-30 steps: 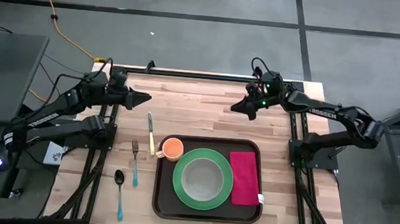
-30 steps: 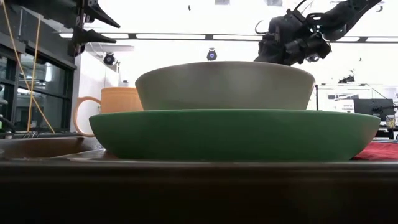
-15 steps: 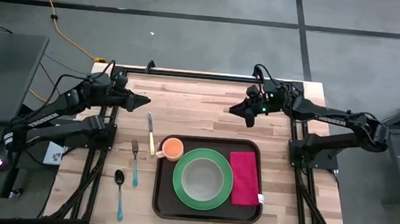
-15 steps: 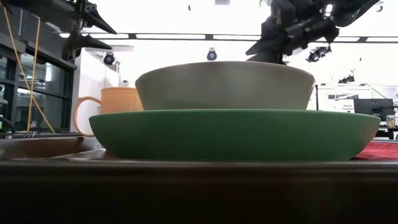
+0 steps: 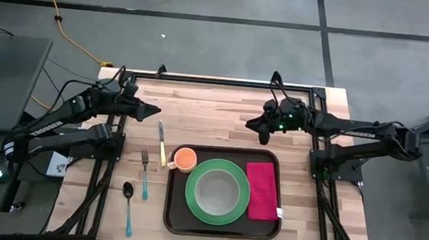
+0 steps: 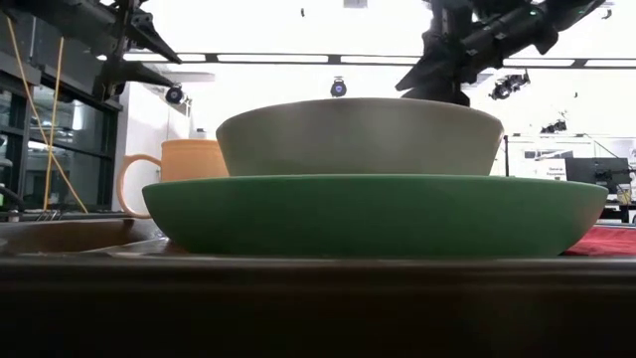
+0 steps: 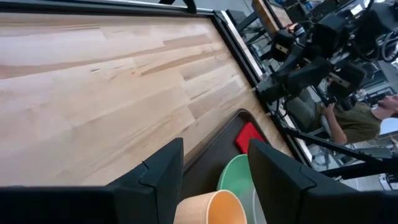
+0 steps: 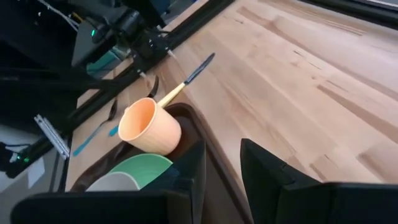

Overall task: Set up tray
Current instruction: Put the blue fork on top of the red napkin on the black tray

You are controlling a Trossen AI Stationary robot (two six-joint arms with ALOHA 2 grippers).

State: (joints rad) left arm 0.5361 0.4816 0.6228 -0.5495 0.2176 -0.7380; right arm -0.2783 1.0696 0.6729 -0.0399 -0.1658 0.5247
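The dark brown tray (image 5: 170, 215) lies on the wooden table toward its near edge. On it rest a green plate (image 5: 193, 203) with a grey bowl (image 5: 217, 193) inside, an orange cup (image 5: 184, 159) in the far-left corner, and a magenta napkin (image 5: 262, 190) along the right side. My left gripper (image 5: 157, 110) hovers open over bare wood, left of and beyond the tray; its wrist view shows the spread fingers (image 7: 161, 168). My right gripper (image 5: 250, 124) hovers open just beyond the tray's far rim, above the table.
A knife (image 5: 162, 143), a fork (image 5: 144, 173) and a spoon (image 5: 128, 204) lie on the wood left of the tray. Bare tabletop (image 5: 208, 108) stretches between the two grippers. A seated person (image 7: 348, 118) shows beyond the table's right side.
My right gripper has drifted toward the near edge, closer to the tray's far rim, with its arm stretching out flatter. It stays open. Nothing on the tray or the table has moved.
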